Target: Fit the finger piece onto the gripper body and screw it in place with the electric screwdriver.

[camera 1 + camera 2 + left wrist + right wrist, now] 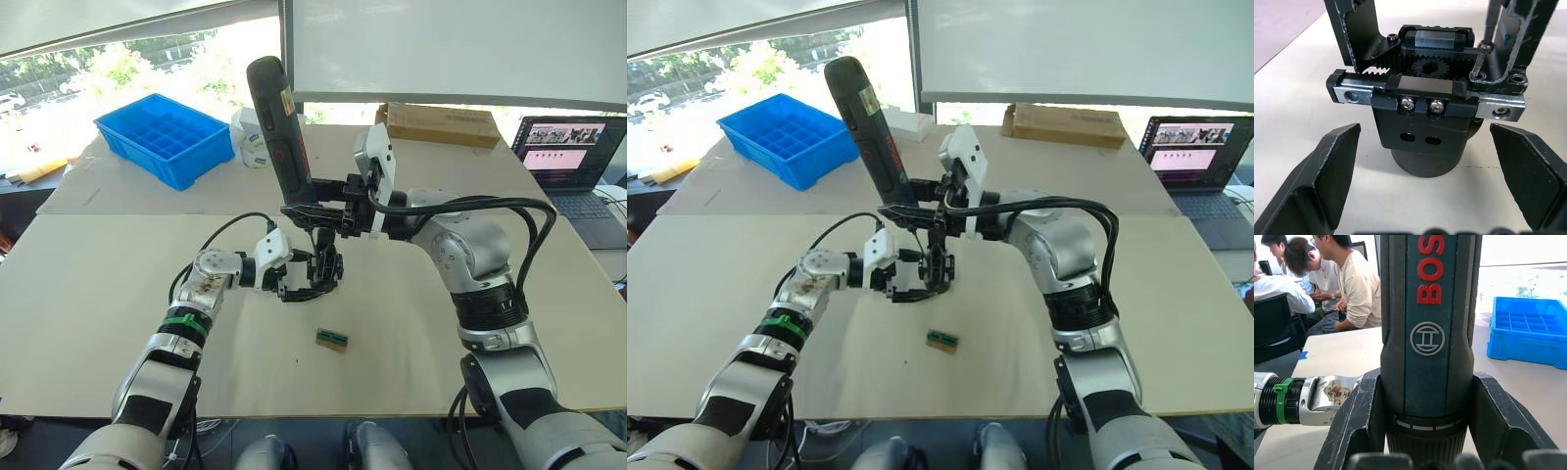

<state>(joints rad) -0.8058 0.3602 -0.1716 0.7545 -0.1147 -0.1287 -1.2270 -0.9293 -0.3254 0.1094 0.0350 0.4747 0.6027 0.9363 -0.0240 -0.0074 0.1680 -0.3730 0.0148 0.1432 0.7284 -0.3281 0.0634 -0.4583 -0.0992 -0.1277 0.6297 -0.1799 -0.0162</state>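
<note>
The gripper body (1425, 142), a black block on a round base with a toothed rail, stands on the table (118, 323). My left gripper (310, 280) sits open around its base, with a gap showing at each finger. The finger piece (1520, 44) stands on the rail's end. My right gripper (313, 210) is shut on the electric screwdriver (279, 122), which is held upright and tilted. Its thin metal bit (1488, 29) comes down onto a screw (1479, 73) beside the finger piece.
A small green block (332, 339) lies on the table just in front of the gripper body. At the back stand a blue compartment bin (162, 137), a cardboard box (441, 122) and a laptop (568, 157). Several people (1352, 284) sit beyond the table.
</note>
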